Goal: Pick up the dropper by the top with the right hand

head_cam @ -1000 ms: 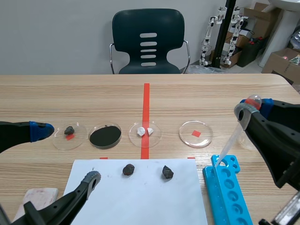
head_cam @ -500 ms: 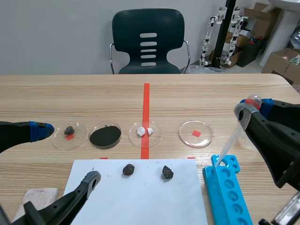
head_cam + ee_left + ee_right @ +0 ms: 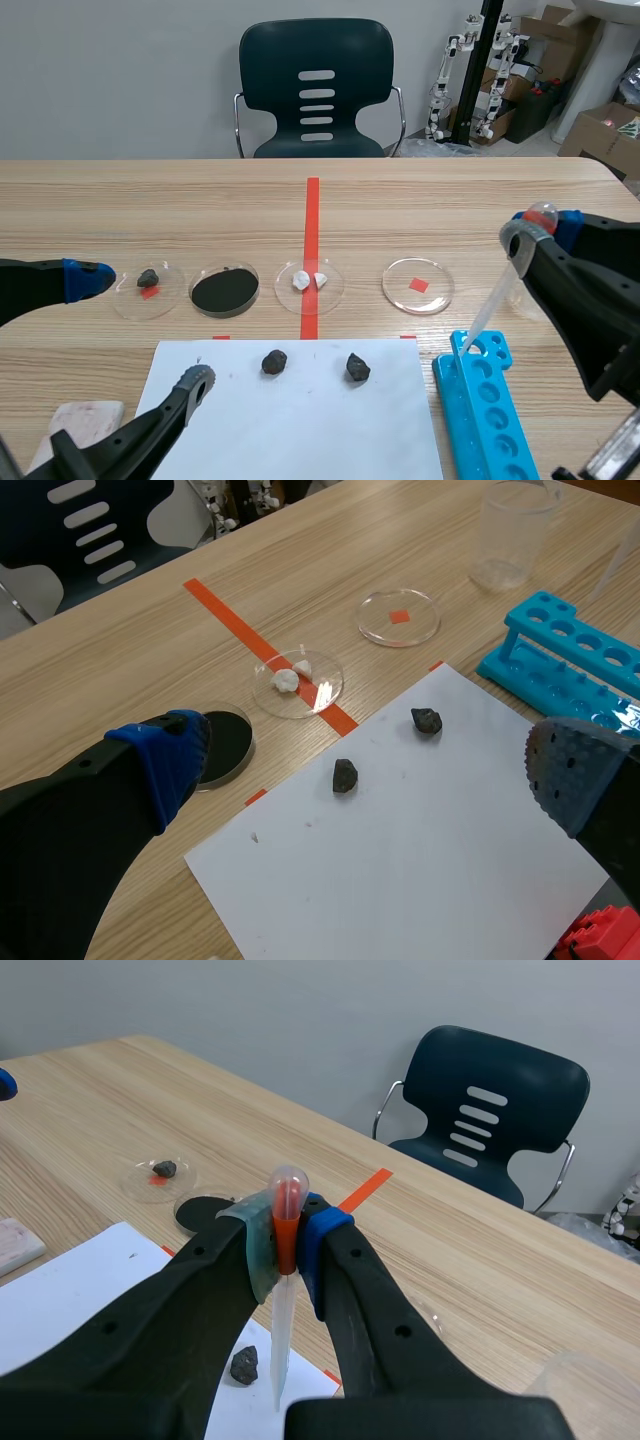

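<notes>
clear plastic dropper (image 3: 497, 297), bulb pinched in the right gripper (image 3: 540, 228), slants: bulb toward 1 o'clock, tip toward 7.

The right gripper (image 3: 286, 1242) is clamped on the dropper (image 3: 281, 1335) just under its bulb, with the grey-green pad (image 3: 256, 1250) on one side and the blue pad (image 3: 320, 1245) on the other. The dropper slants, its clear stem pointing down toward a blue tube rack beside a white sheet (image 3: 90, 1300). Farther out on the table (image 3: 480, 1250) lie two dishes: a clear dish (image 3: 158, 1175) with a small stone and a black dish (image 3: 197, 1212). A chair (image 3: 487, 1110) stands beyond the far edge.
</notes>
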